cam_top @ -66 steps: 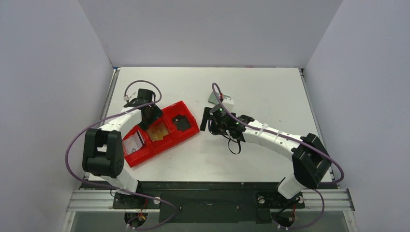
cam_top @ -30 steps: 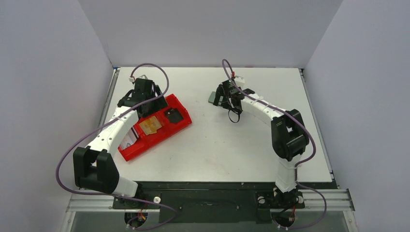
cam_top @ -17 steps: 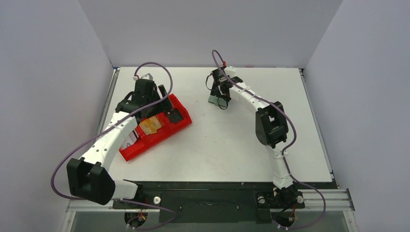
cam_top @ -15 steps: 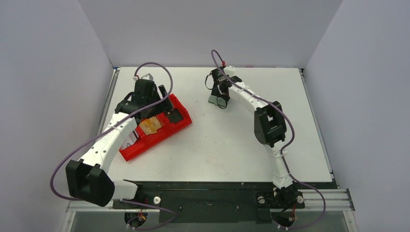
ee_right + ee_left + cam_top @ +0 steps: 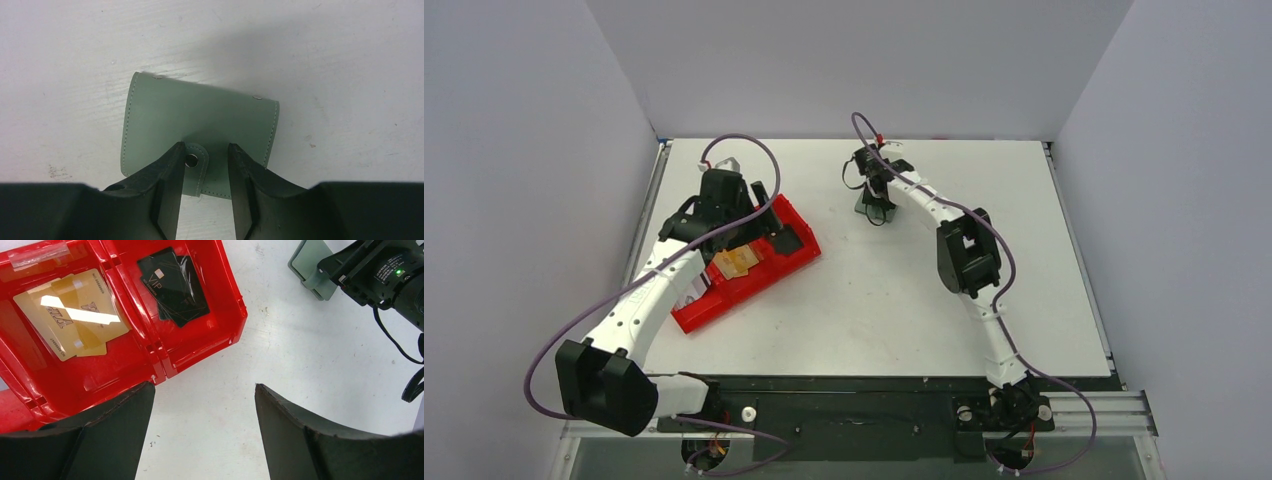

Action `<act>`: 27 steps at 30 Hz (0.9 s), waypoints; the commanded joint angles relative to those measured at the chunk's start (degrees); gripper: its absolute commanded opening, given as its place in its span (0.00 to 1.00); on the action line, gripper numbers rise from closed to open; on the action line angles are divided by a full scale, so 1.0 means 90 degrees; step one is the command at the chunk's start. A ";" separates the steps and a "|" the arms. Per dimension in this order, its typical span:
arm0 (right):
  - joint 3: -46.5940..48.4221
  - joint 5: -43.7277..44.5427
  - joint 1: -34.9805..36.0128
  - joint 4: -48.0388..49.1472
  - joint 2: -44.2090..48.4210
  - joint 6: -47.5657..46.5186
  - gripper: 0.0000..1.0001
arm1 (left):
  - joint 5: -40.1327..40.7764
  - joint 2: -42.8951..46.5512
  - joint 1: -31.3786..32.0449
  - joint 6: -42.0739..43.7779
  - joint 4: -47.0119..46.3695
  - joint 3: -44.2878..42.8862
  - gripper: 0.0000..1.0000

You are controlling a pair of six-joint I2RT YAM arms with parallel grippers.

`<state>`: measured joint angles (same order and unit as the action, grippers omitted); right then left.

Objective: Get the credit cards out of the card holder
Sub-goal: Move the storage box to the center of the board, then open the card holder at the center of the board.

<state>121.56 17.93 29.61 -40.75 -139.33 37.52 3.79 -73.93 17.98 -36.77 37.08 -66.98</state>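
Observation:
The card holder (image 5: 200, 115), a flat grey-green pouch, lies shut on the white table at the back middle (image 5: 865, 207). Its snap tab (image 5: 196, 167) sits between my right gripper's (image 5: 206, 146) narrowed jaws. The left finger touches the tab, while a gap stays on the right side. Tan-yellow credit cards (image 5: 75, 315) and black credit cards (image 5: 175, 285) lie in two compartments of a red tray (image 5: 200, 350). My left gripper (image 5: 203, 385) hangs wide open and empty above the table just off the tray's edge.
The red three-compartment tray (image 5: 724, 300) sits at the left of the table, partly under my left arm. In the left wrist view, my right gripper's black body and cable (image 5: 395, 285) appear at the upper right. Grey walls enclose the table on three sides.
My right arm has swung towards the back over the card holder, and its jaws have narrowed around the tab. My left arm stretched slightly further over the tray, still open.

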 commanded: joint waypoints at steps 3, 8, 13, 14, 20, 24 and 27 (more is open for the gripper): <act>0.0051 0.0451 0.0221 -0.0133 -0.0050 -0.0223 0.33 | 0.0009 0.0176 0.0024 0.0053 -0.0089 0.0065 0.72; -0.0067 0.0502 0.0307 -0.0129 -0.0065 -0.0244 0.34 | -0.0001 0.0148 0.0024 -0.0004 -0.0106 0.0094 0.72; -0.0620 0.0226 0.0283 0.0208 0.0140 -0.0202 0.28 | 0.0022 0.0143 0.0030 -0.0028 -0.0117 0.0121 0.72; -0.0691 0.0176 0.0274 0.0254 0.0174 -0.0188 0.25 | 0.0015 0.0125 0.0027 -0.0038 -0.0112 0.0119 0.72; -0.1459 0.0007 0.0216 0.0626 0.0620 -0.0134 0.01 | 0.0002 0.0069 0.0038 -0.0086 -0.0152 0.0146 0.72; -0.2170 -0.0196 0.0210 0.0952 0.1222 -0.0103 0.00 | -0.0003 0.0003 0.0110 -0.0140 -0.0211 0.0178 0.72; -0.2935 -0.0457 0.0249 0.1306 0.1698 -0.0120 0.00 | -0.0005 -0.0059 0.0231 -0.0207 -0.0266 0.0238 0.72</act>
<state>102.69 17.91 31.86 -28.38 -129.62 36.64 3.81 -73.97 18.79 -37.50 36.88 -65.45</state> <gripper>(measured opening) 0.034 0.716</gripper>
